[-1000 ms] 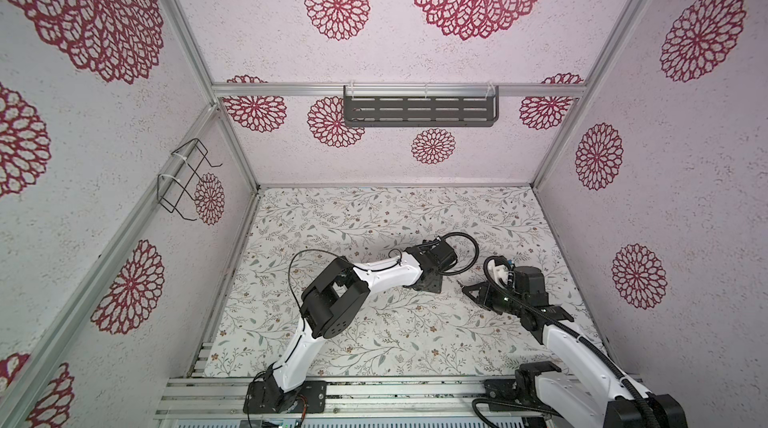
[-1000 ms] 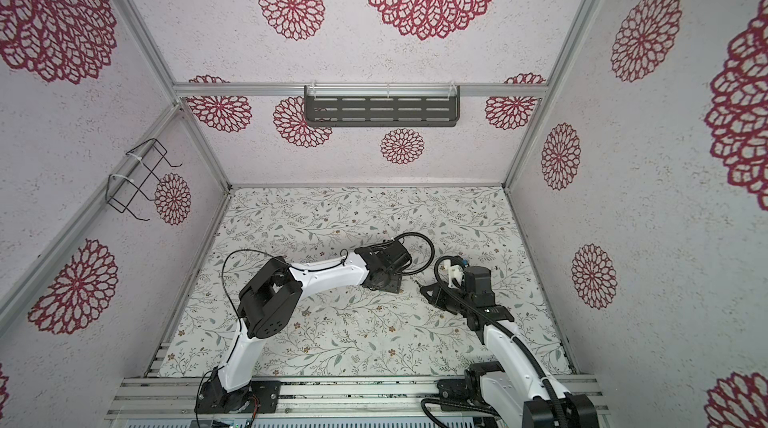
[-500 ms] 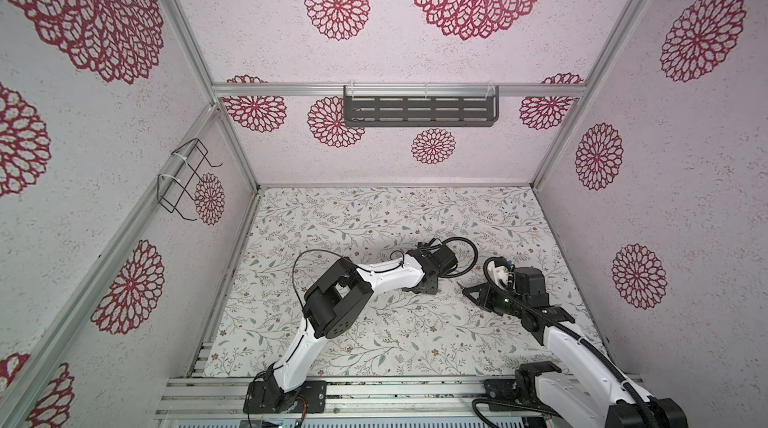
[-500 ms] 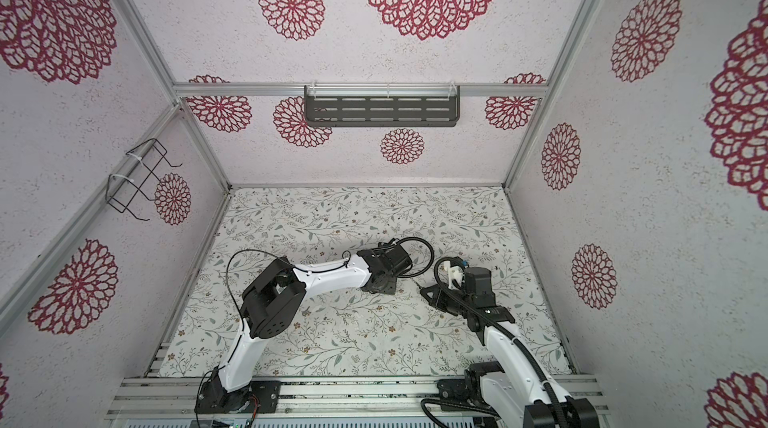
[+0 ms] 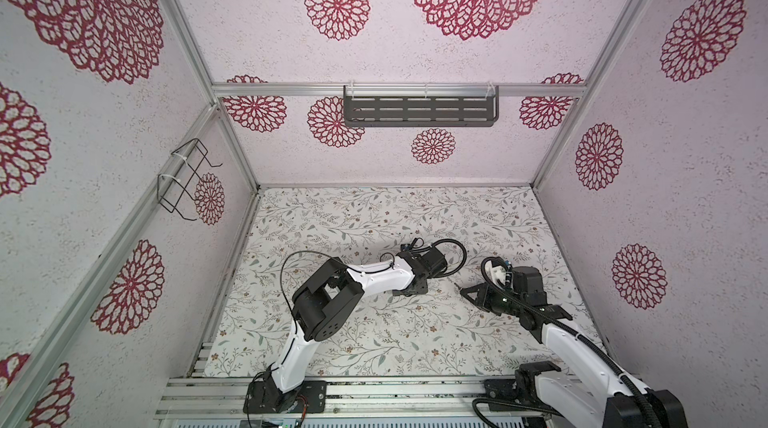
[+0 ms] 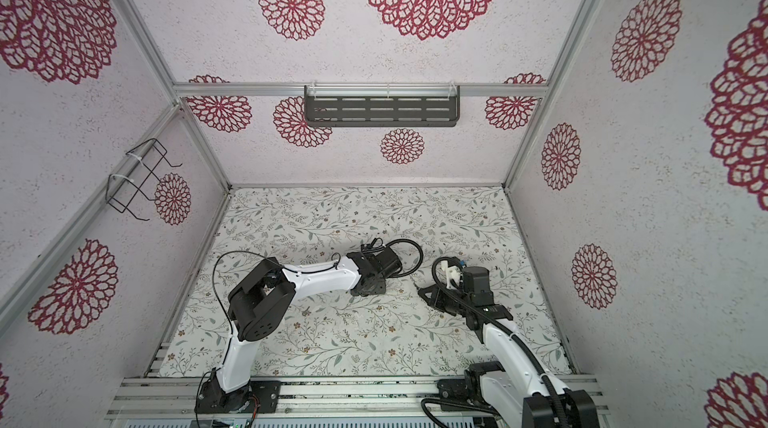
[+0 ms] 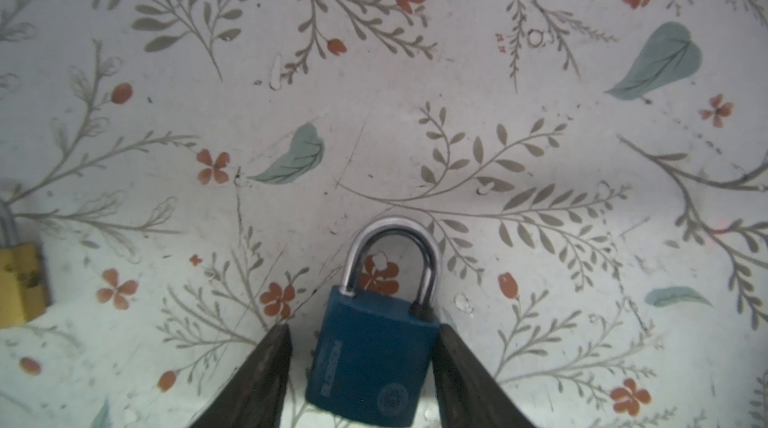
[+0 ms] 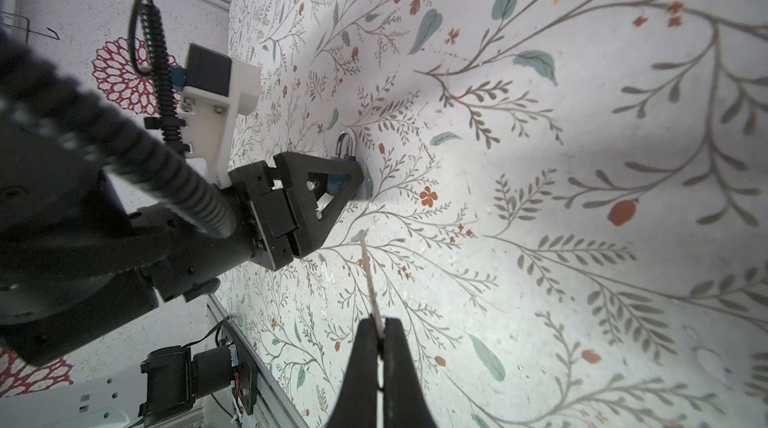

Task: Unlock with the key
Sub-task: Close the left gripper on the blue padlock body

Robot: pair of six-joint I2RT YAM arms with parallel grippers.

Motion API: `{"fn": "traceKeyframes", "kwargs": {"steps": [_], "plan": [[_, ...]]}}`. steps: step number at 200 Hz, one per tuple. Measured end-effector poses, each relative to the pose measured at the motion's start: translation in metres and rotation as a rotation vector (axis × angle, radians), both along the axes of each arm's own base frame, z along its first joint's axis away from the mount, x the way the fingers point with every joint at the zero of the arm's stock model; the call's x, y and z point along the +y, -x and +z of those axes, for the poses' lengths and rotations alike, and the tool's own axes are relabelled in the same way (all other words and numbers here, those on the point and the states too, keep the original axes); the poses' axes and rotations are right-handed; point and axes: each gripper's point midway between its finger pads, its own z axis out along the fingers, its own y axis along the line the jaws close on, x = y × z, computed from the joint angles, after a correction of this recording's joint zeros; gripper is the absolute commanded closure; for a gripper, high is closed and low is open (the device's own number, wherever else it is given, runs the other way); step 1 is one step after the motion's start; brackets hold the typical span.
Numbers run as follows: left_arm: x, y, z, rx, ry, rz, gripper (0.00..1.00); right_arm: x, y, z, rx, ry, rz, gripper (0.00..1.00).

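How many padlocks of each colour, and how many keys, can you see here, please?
Blue padlock: 1
Yellow padlock: 1 (only partly in view in the left wrist view)
Key: 1
Total: 3

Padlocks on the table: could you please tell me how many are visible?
2. A blue padlock lies between the fingers of the left gripper; a brass padlock shows at the left wrist view's edge, partly cut off. Others may be hidden.

"BLOSSOM" on blue padlock (image 7: 370, 367)
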Motion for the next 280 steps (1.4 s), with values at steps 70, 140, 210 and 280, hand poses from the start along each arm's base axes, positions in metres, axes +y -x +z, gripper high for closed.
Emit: {"fn": "traceKeyframes", "kwargs": {"steps": [70,140,210,280], "plan": [[-0.0083,-0.0002,-0.0001,0.022,0.008,-0.038,0.44,0.0026,-0.0029,0.0018,-0.005,-0.001,0.008,1.00],[-0.0073,-0.0010,-0.0010,0.029,-0.017,-0.043,0.49,0.0053,-0.0048,0.0043,-0.022,-0.005,0.016,1.00],[-0.0053,-0.0018,-0.0011,0.027,-0.021,-0.035,0.59,0.0070,-0.0042,0.0047,-0.025,-0.005,0.023,1.00],[-0.0017,-0.0026,0.0021,0.013,0.010,-0.009,0.68,0.0093,-0.0024,0.0049,-0.024,-0.004,0.033,1.00]]}}
